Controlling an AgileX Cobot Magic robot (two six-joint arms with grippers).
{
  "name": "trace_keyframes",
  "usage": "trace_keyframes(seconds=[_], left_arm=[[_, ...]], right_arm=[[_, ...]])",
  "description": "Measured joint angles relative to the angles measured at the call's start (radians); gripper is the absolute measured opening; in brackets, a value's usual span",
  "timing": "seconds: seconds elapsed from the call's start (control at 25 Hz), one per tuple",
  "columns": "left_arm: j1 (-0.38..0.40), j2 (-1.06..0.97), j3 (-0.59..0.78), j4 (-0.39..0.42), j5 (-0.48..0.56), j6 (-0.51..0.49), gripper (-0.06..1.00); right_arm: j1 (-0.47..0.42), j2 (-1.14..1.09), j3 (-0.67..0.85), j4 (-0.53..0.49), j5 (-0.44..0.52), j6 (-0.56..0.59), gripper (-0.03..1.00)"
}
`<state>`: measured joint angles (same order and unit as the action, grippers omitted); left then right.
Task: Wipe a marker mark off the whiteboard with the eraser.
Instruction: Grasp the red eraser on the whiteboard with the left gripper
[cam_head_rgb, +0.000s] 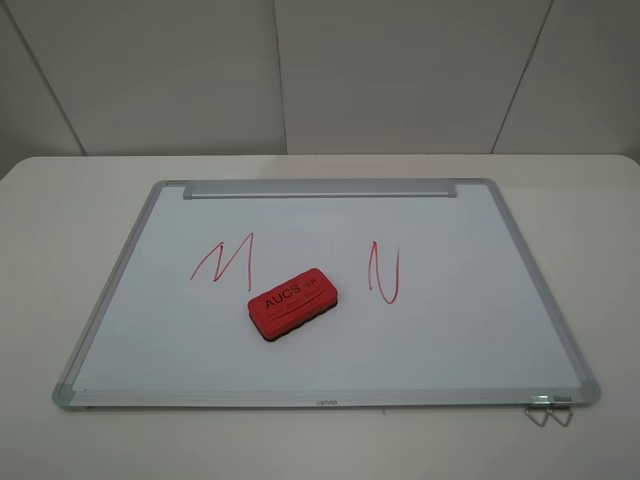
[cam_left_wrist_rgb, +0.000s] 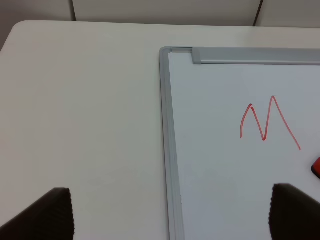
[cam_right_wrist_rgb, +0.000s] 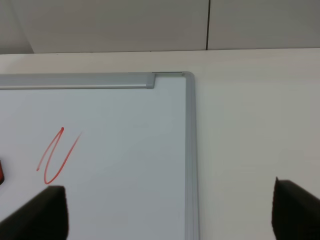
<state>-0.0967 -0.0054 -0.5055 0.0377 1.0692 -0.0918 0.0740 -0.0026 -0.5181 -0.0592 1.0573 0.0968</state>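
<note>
left fingers (cam_left_wrist_rgb: 47, 217): matte black, rounded | right fingers (cam_right_wrist_rgb: 42, 215): matte black, blocky

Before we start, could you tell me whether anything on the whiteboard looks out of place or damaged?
Nothing looks damaged. The eraser lies askew on the whiteboard between the marker mark and the red squiggle; wire clips stick out at the board's near right corner.
</note>
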Motion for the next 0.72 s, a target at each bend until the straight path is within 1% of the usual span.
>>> trace_keyframes(seconds=[0.16, 0.32, 0.52, 0.64, 0.72], left_arm=[[0.0, 0.092, -0.005, 0.043, -0.004, 0.009, 0.77], [0.0, 0.335, -0.022, 0.061, -0.097, 0.053, 0.77], [0.0, 0.75, -0.049, 0.039, -0.272, 0.133, 0.77], [-0.001, 1.008, -0.114, 0.034, -0.363, 0.146, 0.77], [-0.026, 1.182, -0.182, 0.036, -0.399, 0.149, 0.77]], right_arm=[[0.0, 0.0, 0.0, 0.0, 0.0, 0.0, 0.72], [0.0, 0.0, 0.0, 0.0, 0.0, 0.0, 0.72], [0.0, 0.0, 0.0, 0.0, 0.0, 0.0, 0.72], [0.0, 0.0, 0.0, 0.0, 0.0, 0.0, 0.72], [0.0, 0.0, 0.0, 0.0, 0.0, 0.0, 0.72]])
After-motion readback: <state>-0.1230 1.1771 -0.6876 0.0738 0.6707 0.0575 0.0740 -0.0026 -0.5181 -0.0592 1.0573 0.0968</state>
